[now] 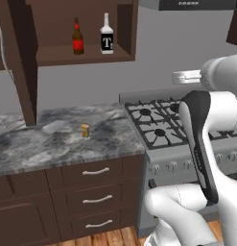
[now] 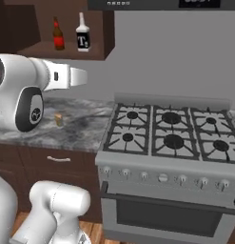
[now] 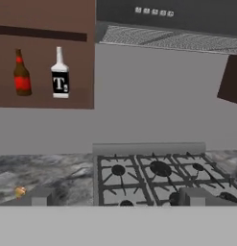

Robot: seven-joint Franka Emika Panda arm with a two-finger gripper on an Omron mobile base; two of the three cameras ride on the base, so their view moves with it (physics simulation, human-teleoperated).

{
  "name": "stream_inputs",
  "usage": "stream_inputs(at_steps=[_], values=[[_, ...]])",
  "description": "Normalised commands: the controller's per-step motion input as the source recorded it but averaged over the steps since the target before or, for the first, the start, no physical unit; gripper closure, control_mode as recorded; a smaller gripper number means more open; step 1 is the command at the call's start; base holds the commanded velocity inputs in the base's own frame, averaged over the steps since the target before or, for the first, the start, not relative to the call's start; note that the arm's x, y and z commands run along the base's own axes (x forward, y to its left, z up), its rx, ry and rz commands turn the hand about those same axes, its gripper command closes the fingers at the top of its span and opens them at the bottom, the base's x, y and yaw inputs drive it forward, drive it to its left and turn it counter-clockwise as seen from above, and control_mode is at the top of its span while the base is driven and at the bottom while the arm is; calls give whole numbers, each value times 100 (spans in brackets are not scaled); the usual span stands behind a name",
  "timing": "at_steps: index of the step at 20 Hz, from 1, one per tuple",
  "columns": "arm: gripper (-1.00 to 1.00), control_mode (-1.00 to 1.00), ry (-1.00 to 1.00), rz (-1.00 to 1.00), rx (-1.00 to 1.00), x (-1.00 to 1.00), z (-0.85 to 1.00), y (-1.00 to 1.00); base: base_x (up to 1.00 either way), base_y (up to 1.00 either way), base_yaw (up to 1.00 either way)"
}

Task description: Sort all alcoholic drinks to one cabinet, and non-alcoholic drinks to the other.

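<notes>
I see the brown bottle (image 1: 77,37) and white bottle (image 1: 106,34) side by side in the open cabinet (image 1: 86,54) at eleven o'clock, the yellow can (image 1: 85,130) on the counter (image 1: 67,139) below. My arm is raised level toward the stove (image 1: 160,127), gripper (image 3: 115,197) fingers spread wide, holding nothing.

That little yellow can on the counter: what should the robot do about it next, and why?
Probably swing the open, empty gripper left and down toward the yellow can. Both bottles, the brown bottle and the white bottle, already stand in the open cabinet, while the can sits alone on the marble counter, and the hand looks over the stove.
</notes>
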Motion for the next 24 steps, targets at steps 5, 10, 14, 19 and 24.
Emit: stream_inputs(at_steps=[5,10,14,19,24], values=[[-100,100,0,0,0,0,0,0,50,35,0],[-100,100,0,0,0,0,0,0,57,18,0],[-100,100,0,0,0,0,0,0,47,37,0],[-100,100,0,0,0,0,0,0,41,46,0],[-100,100,0,0,0,0,0,0,38,40,0]])
